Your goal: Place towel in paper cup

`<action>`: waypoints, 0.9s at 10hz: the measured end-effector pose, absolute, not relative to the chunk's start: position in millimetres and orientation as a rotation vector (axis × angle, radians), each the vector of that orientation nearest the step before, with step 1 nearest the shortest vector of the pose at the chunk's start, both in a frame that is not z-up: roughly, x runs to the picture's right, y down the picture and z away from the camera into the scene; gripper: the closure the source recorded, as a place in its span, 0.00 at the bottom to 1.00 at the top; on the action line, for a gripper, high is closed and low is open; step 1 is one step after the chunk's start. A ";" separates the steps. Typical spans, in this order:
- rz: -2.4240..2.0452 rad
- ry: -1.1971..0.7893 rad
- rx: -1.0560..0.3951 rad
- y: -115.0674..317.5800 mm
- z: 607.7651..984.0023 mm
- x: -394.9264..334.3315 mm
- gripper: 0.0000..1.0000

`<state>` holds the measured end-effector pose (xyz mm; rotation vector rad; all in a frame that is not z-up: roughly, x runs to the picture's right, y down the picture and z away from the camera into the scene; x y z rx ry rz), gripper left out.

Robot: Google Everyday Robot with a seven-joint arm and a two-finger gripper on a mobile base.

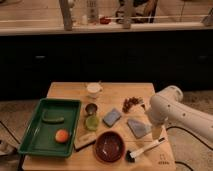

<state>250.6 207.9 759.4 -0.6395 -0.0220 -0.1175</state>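
The towel (138, 128), a flat grey-blue cloth, lies on the wooden table (117, 92), right of centre. The paper cup (94, 90), small and white, stands upright near the table's far edge, well to the towel's upper left. My white arm (172, 114) reaches in from the right. My gripper (156, 133) points down just right of the towel, close to its right edge. The towel lies flat and nothing lifts it.
A thicker blue-grey pad (112, 117), a dark metallic cup (91, 108) and a green cup (91, 122) stand between towel and tray. The brown bowl (109, 146), a brush (145, 149), a wooden block (85, 141), dark-red fruit (132, 103) and a green tray (31, 142) holding food are nearby.
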 end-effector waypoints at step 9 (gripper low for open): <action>-0.189 -0.055 -0.662 225.4 780.7 237.3 0.20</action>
